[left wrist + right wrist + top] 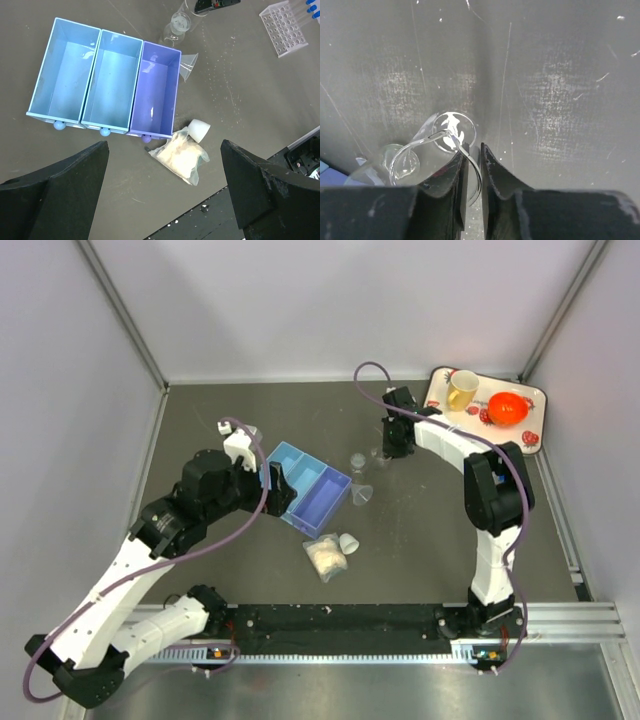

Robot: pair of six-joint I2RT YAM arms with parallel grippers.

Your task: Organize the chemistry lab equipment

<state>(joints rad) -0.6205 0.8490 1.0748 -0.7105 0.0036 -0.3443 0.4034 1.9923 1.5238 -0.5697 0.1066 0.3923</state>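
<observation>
1. The table is dark grey and scratched. Plain pale walls close it at the back and on both sides.
2. In the far right corner lies a white strawberry-patterned tray. It carries a yellow mug and an orange bowl.
3. The blue three-compartment tray lies near the middle of the table, a little to the left. All three compartments are empty; two are light blue and one is more violet.
4. The clear plastic tube rack shows only in the left wrist view. It stands well apart from the blue tray.
5. The small bag of white material lies just beside the violet corner of the blue tray. It touches a small white cup.
6. The clear funnel lies against the far corner of the violet compartment, and a second beaker stands near it.
7. The left arm is bent at the left of the table, its wrist over the blue tray. The left claw stands wide apart and holds nothing.
8. The right arm reaches far and bends toward the middle, pointing down. The right claw is nearly together, clamped on the thin wall of a tiny clear beaker. One finger is inside the rim and one outside.
</observation>
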